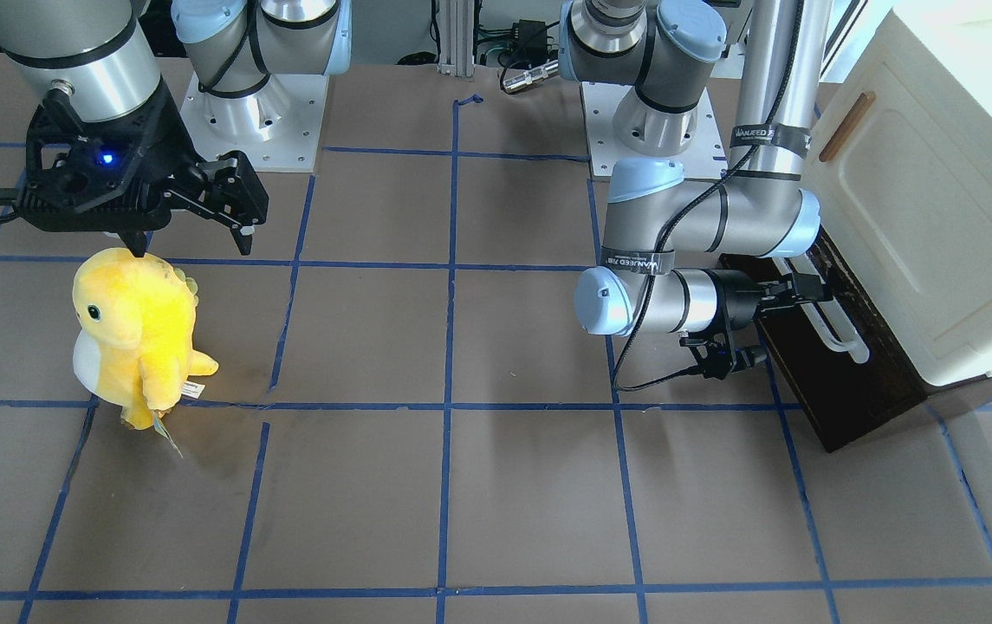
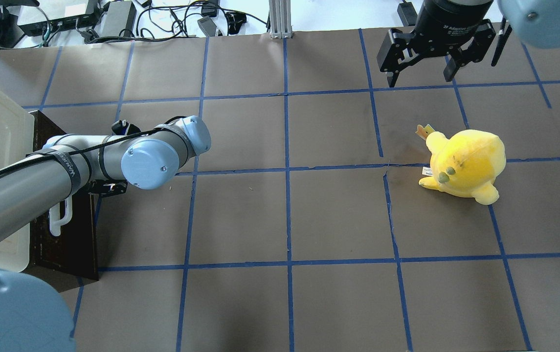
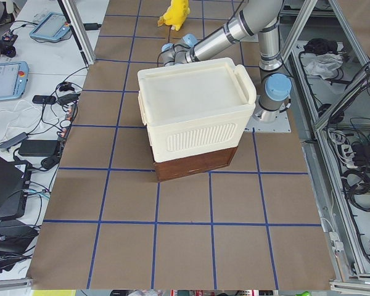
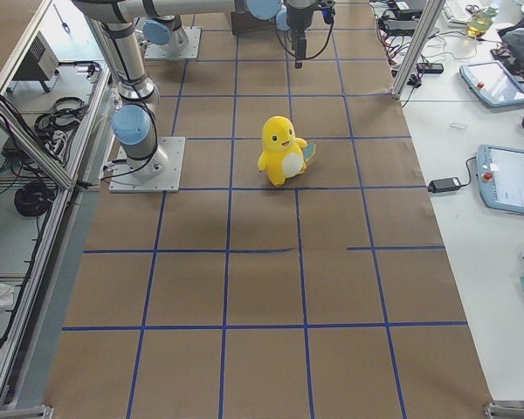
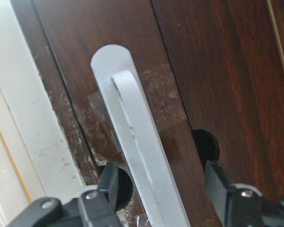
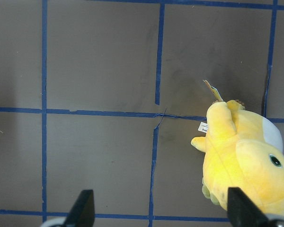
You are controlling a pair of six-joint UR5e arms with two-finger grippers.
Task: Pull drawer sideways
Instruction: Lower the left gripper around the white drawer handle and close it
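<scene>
One drawer [image 1: 851, 390]: dark brown front at the foot of the cream cabinet [image 1: 920, 199], at the end of the table [image 2: 284, 220] on the robot's left. None of its inside shows, so I judge it shut or barely out.
Handle [image 5: 137, 156]: long white bar lying along the brown front, between the fingers of the left gripper.
Left gripper [image 5: 163, 184]: jaws apart, one finger on each side of the bar, neither visibly pressing on it, so no grasp is made yet.
Done: the reach to the handle and the lining-up around it.
Remaining: closing on the bar, then the whole sideways pull.
Right gripper [image 2: 420, 73]: spread wide and empty, hanging over the table near the yellow plush toy [image 2: 465, 164], well apart from the drawer.
</scene>
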